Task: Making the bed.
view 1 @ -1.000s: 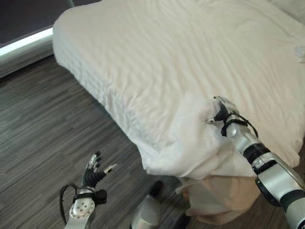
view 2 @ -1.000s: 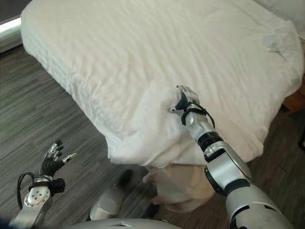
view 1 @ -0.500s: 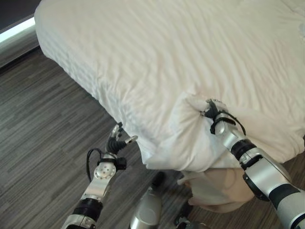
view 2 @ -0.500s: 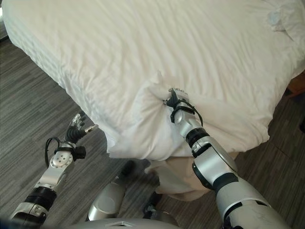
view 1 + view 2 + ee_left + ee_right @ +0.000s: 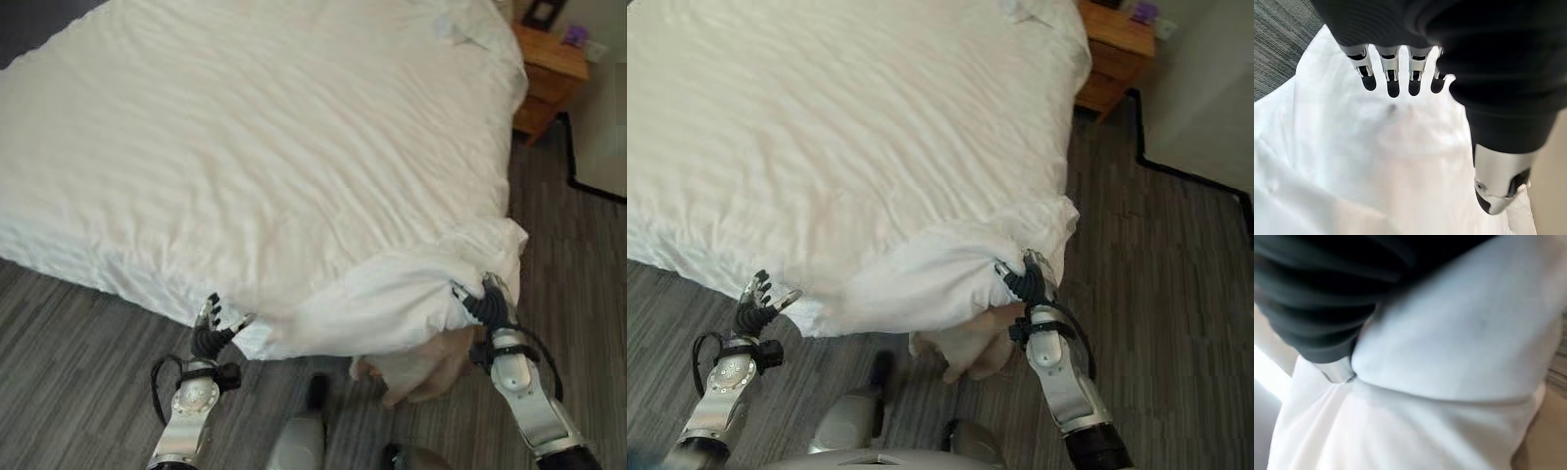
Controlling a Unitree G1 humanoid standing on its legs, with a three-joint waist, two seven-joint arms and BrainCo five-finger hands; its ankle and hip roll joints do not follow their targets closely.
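Observation:
A white duvet (image 5: 274,147) covers the bed. Its near corner is bunched into a fold (image 5: 392,299) that hangs over the bed's edge. My right hand (image 5: 487,305) is shut on that fold at the corner, the cloth drawn taut from its fingers. In the right wrist view the white cloth (image 5: 1449,347) lies pressed against the hand. My left hand (image 5: 210,335) is open at the duvet's lower edge, lower left of the fold. Its fingers (image 5: 1393,83) are straight, thumb apart, right at the white cloth (image 5: 1376,161).
A beige sheet (image 5: 421,360) hangs below the duvet's corner. A wooden nightstand (image 5: 549,70) stands beside the bed's far right corner, with a light wall and dark baseboard (image 5: 596,186) to its right. Grey wood floor (image 5: 69,392) runs round the bed.
The camera has swung right. My right hand has dragged the duvet's fold from the top of the bed out to the corner's edge. My left hand has come up to the duvet's edge.

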